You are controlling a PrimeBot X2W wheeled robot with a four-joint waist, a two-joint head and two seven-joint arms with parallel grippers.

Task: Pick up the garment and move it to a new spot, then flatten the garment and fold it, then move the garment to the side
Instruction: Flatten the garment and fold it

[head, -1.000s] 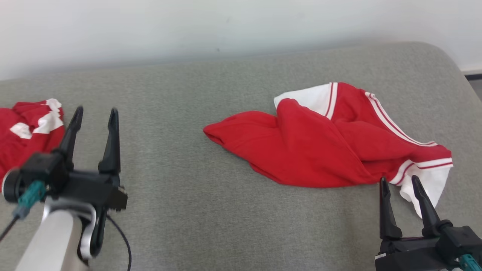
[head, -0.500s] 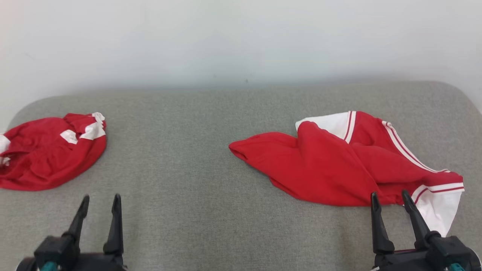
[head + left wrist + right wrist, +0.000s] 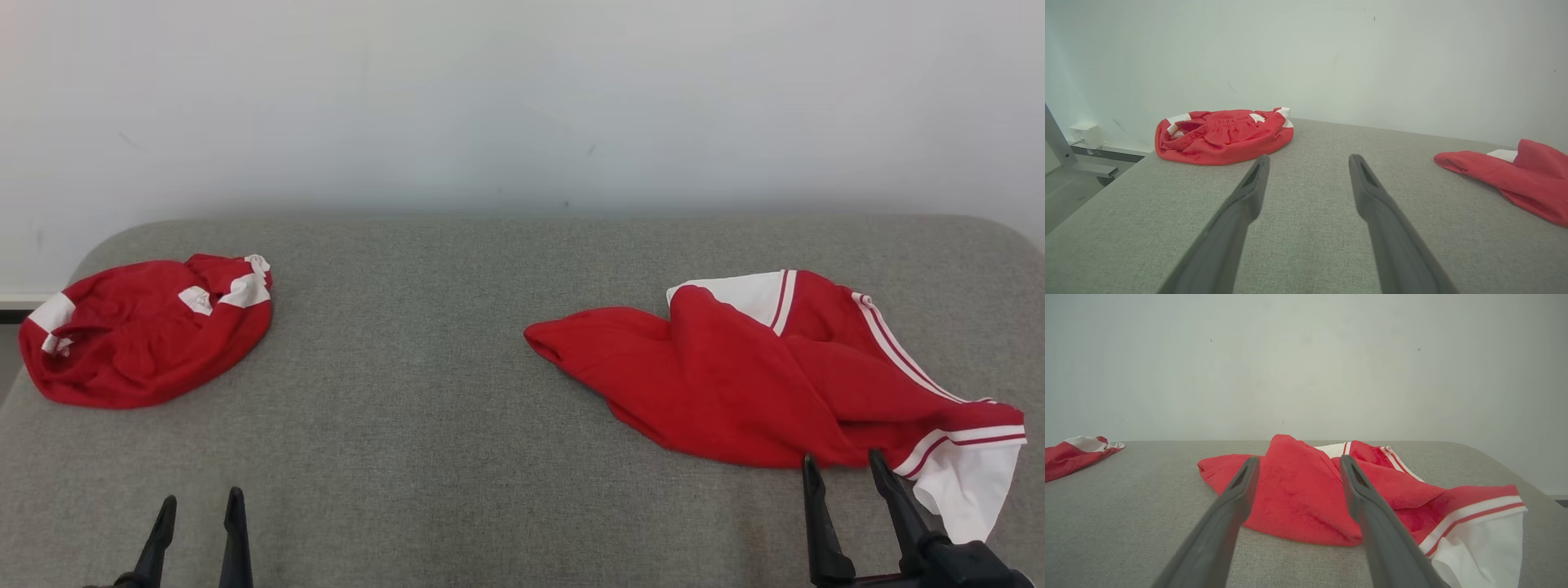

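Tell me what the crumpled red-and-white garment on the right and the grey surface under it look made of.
Red-and-white garment: soft matte knit fabric, probably cotton jersey; it drapes in loose folds.
Grey surface: coarse woven upholstery cloth, matte, with visible flecked weave.

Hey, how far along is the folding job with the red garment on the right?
Done: nothing visible yet; the red garment lies crumpled on the grey table. In hand: nothing; the right end effector is open at its near edge, the left end effector open and empty. Left: pick up, move, flatten, fold, set aside. A second red bundle sits at the table's left; unclear if it's finished.
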